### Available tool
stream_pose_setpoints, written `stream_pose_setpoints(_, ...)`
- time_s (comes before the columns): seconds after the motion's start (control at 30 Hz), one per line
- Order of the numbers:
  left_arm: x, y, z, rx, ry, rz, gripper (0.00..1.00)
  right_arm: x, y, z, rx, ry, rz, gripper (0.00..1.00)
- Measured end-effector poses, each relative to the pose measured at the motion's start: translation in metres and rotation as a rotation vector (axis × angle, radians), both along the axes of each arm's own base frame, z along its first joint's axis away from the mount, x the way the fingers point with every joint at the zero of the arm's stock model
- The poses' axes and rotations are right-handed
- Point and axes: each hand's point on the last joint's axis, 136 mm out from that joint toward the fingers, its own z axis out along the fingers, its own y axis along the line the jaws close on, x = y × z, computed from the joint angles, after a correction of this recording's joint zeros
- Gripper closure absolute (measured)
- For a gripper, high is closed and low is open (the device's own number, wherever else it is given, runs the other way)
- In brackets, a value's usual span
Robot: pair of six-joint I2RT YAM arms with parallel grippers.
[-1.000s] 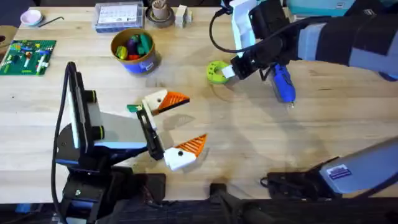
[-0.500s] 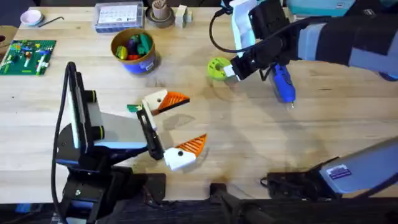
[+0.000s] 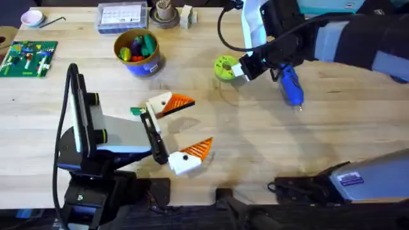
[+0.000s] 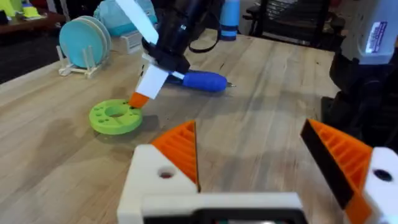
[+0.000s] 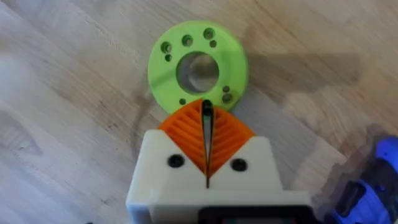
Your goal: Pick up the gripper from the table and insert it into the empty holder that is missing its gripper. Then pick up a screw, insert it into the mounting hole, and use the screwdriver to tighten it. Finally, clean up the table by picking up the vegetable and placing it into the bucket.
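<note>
Drifting slightly toward the desk's (image 3: 255, 147) far side since a second ago, the right tool (image 3: 238, 69) hangs at the rim of the one lime-green disc (image 3: 224, 67), its two orange pads pressed together with something thin and dark, possibly a screw, between them in the right wrist view, while the left tool (image 3: 182, 131) sits unmoved, its two orange-tipped fingers spread wide around nothing. One blue screwdriver (image 3: 290, 85) lies just beyond the right tool, one small dark-green vegetable (image 3: 135, 111) rests by the left arm, and one blue bucket (image 3: 137, 53) of toy foods stands well apart left of centre, toward the far edge.
</note>
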Motion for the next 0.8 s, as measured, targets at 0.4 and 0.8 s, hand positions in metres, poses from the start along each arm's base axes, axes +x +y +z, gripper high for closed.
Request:
stream_pose_setpoints(0.4,0.0,0.0,0.0,0.0,0.0,0.0,0.008,-0.014,-0.016,-0.009,-0.104,0.042,0.018,0.994)
stream_pose_setpoints(0.8,0.0,0.0,0.0,0.0,0.0,0.0,0.008,-0.018,-0.021,-0.012,-0.162,0.035,0.074,0.994)
